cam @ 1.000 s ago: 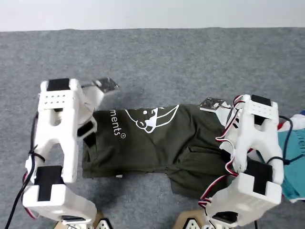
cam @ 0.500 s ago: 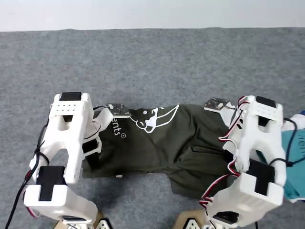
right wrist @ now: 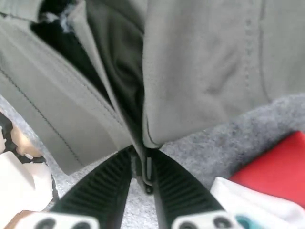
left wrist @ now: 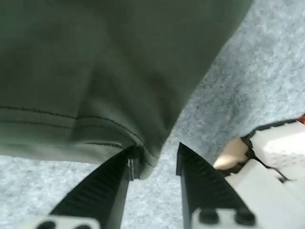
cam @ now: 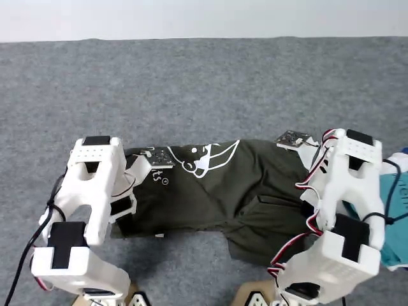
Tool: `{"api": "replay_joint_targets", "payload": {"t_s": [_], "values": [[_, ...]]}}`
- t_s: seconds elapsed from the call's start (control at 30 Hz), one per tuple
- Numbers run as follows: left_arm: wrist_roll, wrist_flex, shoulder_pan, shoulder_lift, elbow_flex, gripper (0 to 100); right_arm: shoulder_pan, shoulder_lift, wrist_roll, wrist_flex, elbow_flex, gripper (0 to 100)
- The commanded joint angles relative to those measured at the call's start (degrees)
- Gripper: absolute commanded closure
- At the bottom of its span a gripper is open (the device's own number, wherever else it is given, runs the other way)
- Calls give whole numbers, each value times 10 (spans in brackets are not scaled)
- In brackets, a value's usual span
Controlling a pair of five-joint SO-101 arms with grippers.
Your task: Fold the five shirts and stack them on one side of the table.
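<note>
1. A dark olive-green cotton shirt [cam: 217, 191] with a white print is lying print side up on the near part of the grey felt-like counter [cam: 204, 83], stretching between the two arms.
2. The left gripper [left wrist: 155, 157] is sitting at the left end of the shirt. Its jaws are standing a narrow way apart. The stitched hem corner is hanging just into the gap and touching one jaw, but it is not being clamped.
3. The right gripper [right wrist: 142, 160] is pinching closed on the right end of the shirt. Layered folds of cloth are running down into its jaws.
4. A bunch of teal and white fabric [cam: 395, 197] is lying at the right edge of the counter, just beside the right arm. A red cloth [right wrist: 281, 167] is lying close by it. I cannot tell whether these are folded or loose.
5. The task is looking to be at an early stage.
   - The olive shirt is lying in a rough band, with an uneven flap sticking out toward the near right, so its folding is only partly done.
   - It is not yet sitting on any stack.
   - The bundle at the right is not reading as a tidy pile.
   - The rest of this shirt's folding, its placing at one side, and probably the other shirts are still waiting to be done.
</note>
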Motion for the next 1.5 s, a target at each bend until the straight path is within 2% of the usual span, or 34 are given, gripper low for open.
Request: {"api": "replay_joint_targets", "payload": {"t_s": [0.0, 0.2, 0.27, 0.47, 0.57, 0.73, 0.87, 1.0, 1.3, 1.47], "values": [[24, -28, -3, -3, 0, 908, 6, -38, -6, 1, -6, 989], [25, -35, 1, -2, 0, 996, 6, -38, -6, 1, -7, 989], [25, -22, 2, -5, -6, 998, 6, -40, -6, 1, -8, 989], [29, 108, -3, -11, -138, 998, -16, -138, -7, 22, -7, 989], [88, 105, -20, -51, -199, 998, -38, -215, -18, 40, -7, 989], [120, 105, -14, -199, -249, 998, -60, -365, -38, 35, -8, 989], [197, 102, 1, -309, -298, 998, -68, -471, -91, -18, -8, 989], [243, 69, -8, -399, -367, 998, -65, -562, -135, -80, -8, 989], [245, -76, -50, -565, -415, 998, -55, -725, -185, -190, -11, 989], [275, -148, -50, -628, -415, 998, -22, -720, -242, -178, -112, 989]]}}
